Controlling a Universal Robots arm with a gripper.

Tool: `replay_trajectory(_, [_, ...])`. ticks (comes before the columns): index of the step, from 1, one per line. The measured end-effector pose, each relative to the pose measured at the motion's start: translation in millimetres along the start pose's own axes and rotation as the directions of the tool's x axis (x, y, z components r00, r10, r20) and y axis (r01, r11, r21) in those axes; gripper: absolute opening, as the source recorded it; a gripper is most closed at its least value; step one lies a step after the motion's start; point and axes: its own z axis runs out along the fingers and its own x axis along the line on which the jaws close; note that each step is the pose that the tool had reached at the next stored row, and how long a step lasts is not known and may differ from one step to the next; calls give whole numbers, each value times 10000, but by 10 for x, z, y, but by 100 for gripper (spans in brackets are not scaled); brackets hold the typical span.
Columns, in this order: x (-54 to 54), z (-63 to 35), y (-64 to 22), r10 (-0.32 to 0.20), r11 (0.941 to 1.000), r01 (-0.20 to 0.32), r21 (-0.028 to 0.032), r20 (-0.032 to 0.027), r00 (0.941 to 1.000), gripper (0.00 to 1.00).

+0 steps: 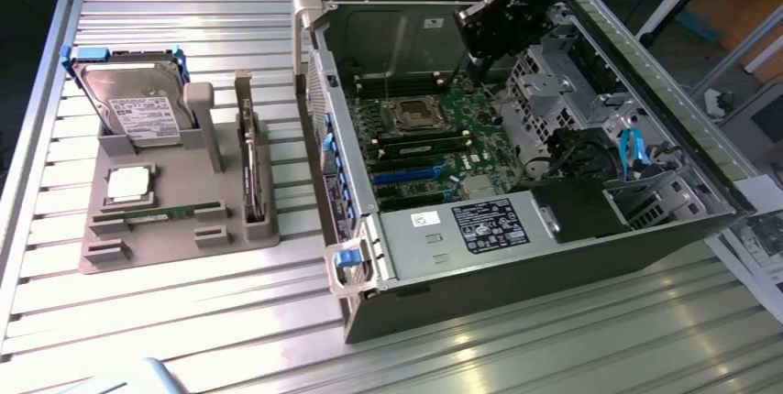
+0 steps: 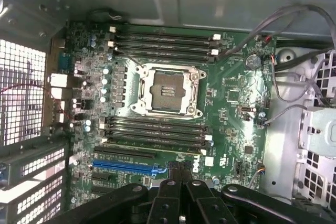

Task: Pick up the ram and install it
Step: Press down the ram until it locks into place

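Observation:
The ram is a thin green stick standing on edge in the slots behind the empty front pair of the grey holder, at the exterior view's left. My gripper hangs far from it, inside the open computer case, above the back of the motherboard. In the wrist view my gripper is shut, its fingertips meeting with nothing between them. Below it lie the motherboard's black memory slots, a second bank of slots and the open processor socket.
On the holder also stand a hard drive, a square silver processor and a dark upright card. Cables and metal drive bays crowd the case's far side. The slatted table surrounds everything.

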Motion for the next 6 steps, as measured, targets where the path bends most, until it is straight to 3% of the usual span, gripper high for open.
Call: replay_trajectory(6, [0,0,0,447,9990,-447,-32,2,9990,11])
